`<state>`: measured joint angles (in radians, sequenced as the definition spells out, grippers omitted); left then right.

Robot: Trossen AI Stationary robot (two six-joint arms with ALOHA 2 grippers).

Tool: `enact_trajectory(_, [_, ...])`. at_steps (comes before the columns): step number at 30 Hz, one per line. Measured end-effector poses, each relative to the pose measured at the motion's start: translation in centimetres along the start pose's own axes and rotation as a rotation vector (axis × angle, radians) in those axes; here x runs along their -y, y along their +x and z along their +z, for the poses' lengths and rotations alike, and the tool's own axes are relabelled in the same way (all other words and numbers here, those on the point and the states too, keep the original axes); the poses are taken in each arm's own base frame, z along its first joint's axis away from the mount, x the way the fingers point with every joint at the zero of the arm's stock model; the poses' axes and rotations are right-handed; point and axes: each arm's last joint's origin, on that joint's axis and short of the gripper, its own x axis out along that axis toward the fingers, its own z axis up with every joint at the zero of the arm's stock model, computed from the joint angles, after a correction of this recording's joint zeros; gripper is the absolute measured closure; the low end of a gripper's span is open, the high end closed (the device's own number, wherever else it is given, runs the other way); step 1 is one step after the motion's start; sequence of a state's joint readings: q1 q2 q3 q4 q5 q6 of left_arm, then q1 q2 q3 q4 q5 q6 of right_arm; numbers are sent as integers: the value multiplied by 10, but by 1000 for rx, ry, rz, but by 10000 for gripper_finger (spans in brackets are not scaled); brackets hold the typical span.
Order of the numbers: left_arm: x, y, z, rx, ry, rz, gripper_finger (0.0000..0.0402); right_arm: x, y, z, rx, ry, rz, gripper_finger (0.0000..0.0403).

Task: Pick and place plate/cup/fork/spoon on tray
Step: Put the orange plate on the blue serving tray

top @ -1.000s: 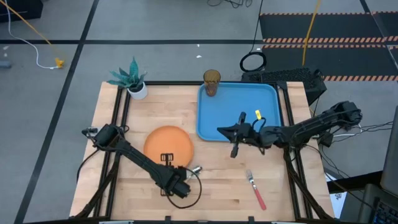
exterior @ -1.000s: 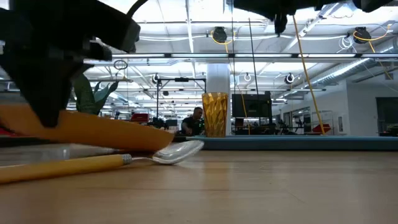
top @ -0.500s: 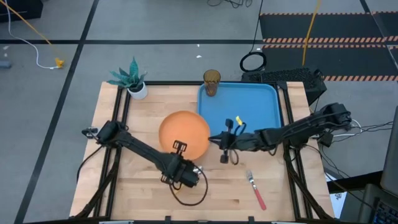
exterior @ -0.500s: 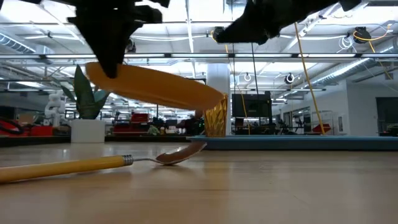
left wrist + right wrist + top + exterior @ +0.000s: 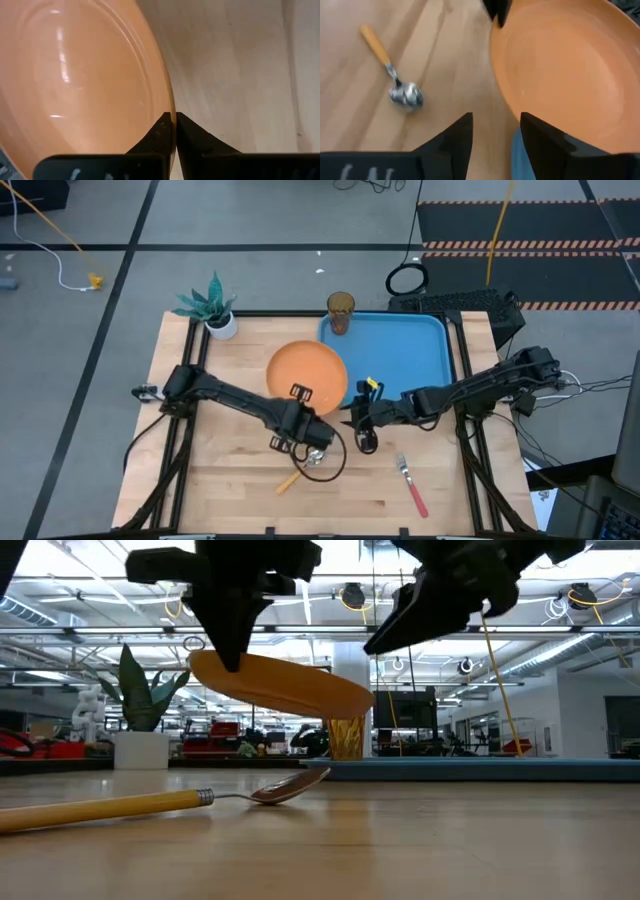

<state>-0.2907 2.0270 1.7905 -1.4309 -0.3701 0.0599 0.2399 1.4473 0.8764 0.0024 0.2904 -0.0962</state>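
The orange plate (image 5: 307,370) hangs tilted in the air above the table and the left rim of the blue tray (image 5: 405,350). My left gripper (image 5: 300,394) is shut on its rim. My right gripper (image 5: 360,420) stands open just off the tray's near left corner, beside the plate, with nothing between its fingers. The spoon (image 5: 150,803) with its orange-yellow handle lies flat on the table below the plate. The red-handled fork (image 5: 411,486) lies near the front right. The amber cup (image 5: 340,312) stands upright in the tray's far left corner. My left gripper pinches the plate's rim (image 5: 170,102) between its two fingers, one on each face, at the plate's near edge. The plate (image 5: 285,687) is lifted clear of the table and sits tilted in the hold, well above the spoon.
A white pot with a green plant (image 5: 214,308) stands at the table's far left corner. Bare wood lies along the near edge between the spoon and the fork. Black rails run along the table's left and right sides.
My left gripper has lifted the plate off the table and carried it up and toward the far right, to the tray's left rim. My right gripper has moved off the tray toward the table's near left. The spoon has stayed where it was.
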Motion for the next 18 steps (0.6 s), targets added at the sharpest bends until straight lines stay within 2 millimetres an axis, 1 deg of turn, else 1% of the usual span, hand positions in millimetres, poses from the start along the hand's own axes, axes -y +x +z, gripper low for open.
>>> enact_trajectory(6, [-15,6,3,34,17,-1,394,10,11,-5,-34,-45,-49,254])
enact_trajectory(11, [-23,9,5,55,20,1,382,16,23,-13,-80,-76,-61,272])
enact_trajectory(14, [-27,10,6,72,24,3,381,20,24,-14,-80,-76,-50,295])
enact_trajectory(18, [-32,12,8,87,19,10,392,23,23,-15,-90,-75,-55,351])
